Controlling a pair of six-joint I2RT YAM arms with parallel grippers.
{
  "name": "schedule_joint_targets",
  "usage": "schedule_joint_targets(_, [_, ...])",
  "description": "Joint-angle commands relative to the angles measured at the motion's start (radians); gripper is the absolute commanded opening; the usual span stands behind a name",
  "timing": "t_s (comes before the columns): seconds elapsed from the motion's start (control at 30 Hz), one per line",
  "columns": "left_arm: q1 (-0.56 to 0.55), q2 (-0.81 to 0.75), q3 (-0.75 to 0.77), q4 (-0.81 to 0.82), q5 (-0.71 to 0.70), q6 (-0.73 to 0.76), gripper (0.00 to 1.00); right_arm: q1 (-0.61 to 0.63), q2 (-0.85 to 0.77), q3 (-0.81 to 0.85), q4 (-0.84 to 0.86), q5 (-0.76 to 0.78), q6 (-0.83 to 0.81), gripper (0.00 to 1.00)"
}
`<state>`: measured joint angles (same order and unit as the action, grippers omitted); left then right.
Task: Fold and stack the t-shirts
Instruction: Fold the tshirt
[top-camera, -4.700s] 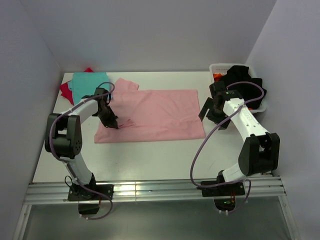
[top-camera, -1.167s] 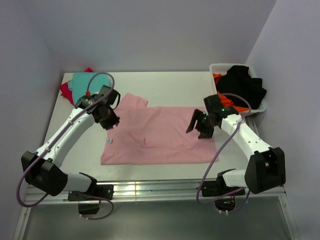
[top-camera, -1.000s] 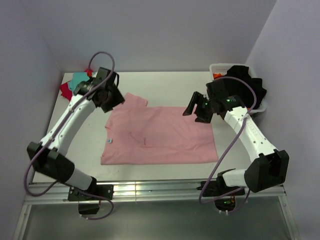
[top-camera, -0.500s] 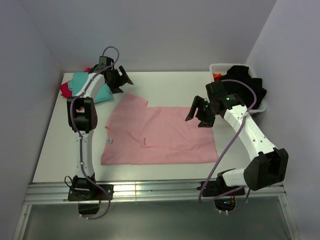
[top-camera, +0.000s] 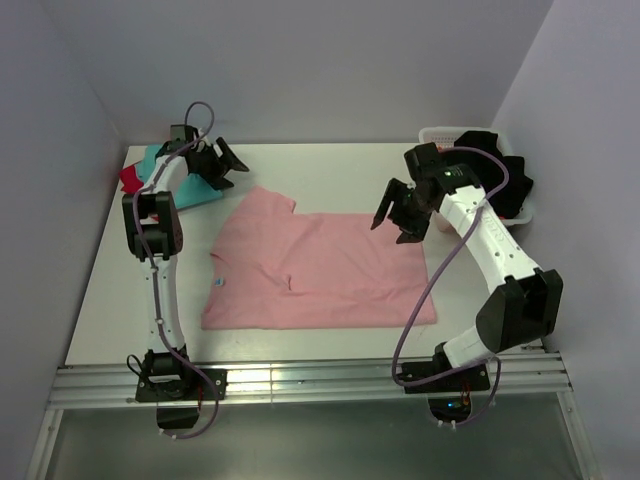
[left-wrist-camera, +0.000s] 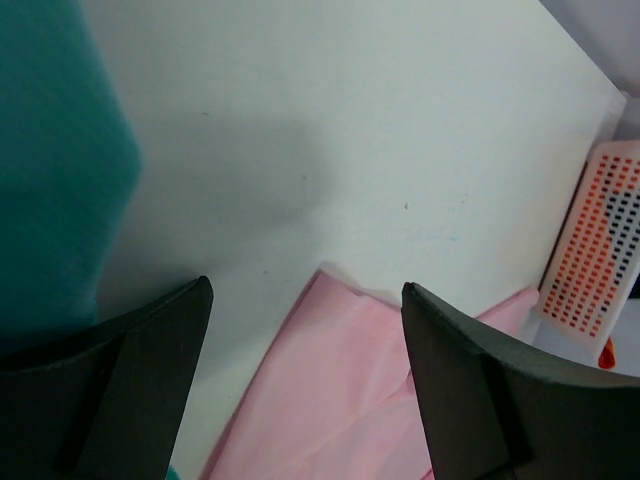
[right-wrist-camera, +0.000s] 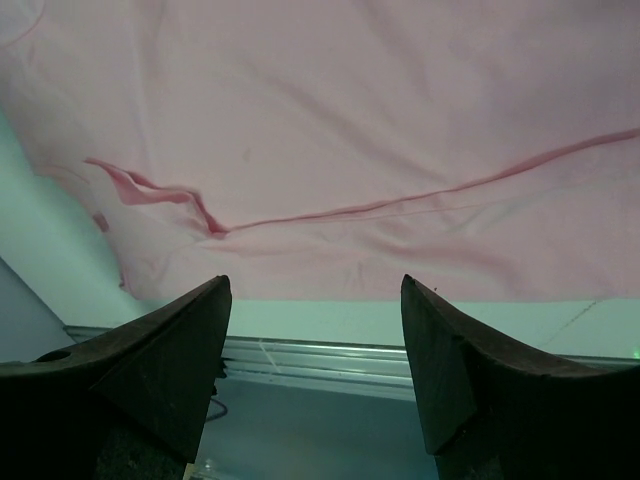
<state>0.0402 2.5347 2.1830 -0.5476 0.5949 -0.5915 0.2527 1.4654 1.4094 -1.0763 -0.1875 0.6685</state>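
Observation:
The light pink t-shirt (top-camera: 320, 265) lies spread flat in the middle of the table, one sleeve pointing to the back left. My left gripper (top-camera: 222, 160) hangs open over the back left of the table, beside the teal t-shirt (top-camera: 198, 192) and apart from the pink sleeve. In the left wrist view the left gripper (left-wrist-camera: 305, 290) holds nothing, with teal cloth (left-wrist-camera: 50, 170) at left and the pink sleeve (left-wrist-camera: 350, 390) below. A red t-shirt (top-camera: 130, 180) peeks out under the teal one. My right gripper (top-camera: 395, 215) stands open above the pink t-shirt's back right corner. The right wrist view shows the right gripper (right-wrist-camera: 315, 285) empty over pink cloth (right-wrist-camera: 350, 130).
A white basket (top-camera: 432, 135) with black and orange clothes stands at the back right, close behind the right arm; its perforated side (left-wrist-camera: 600, 250) also shows in the left wrist view. A metal rail (top-camera: 300, 380) runs along the table's near edge. Walls close in the left, back and right.
The left gripper has opened, let go of the pink t-shirt and swung over to the back left by the teal one. The right gripper has stayed open and shifted slightly back.

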Motion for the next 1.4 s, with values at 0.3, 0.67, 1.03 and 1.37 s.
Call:
schedule_joint_targets(0.3, [-0.071, -0.088, -0.258, 0.023, 0.016, 0.122, 0.8, -0.006, 0.102, 0.137, -0.027, 0.01, 0.031, 0.75])
schedule_joint_targets(0.67, [-0.122, -0.051, -0.229, -0.015, -0.064, 0.133, 0.69, -0.029, 0.085, 0.065, 0.003, 0.04, -0.009, 0.75])
schedule_joint_targets(1.03, [-0.118, -0.074, -0.253, -0.058, -0.207, 0.128, 0.0, -0.141, 0.317, 0.149, 0.058, 0.15, -0.086, 0.73])
schedule_joint_targets(1.37, [-0.095, -0.163, -0.301, -0.057, -0.224, 0.125, 0.0, -0.207, 0.725, 0.603, -0.063, 0.388, -0.084, 0.71])
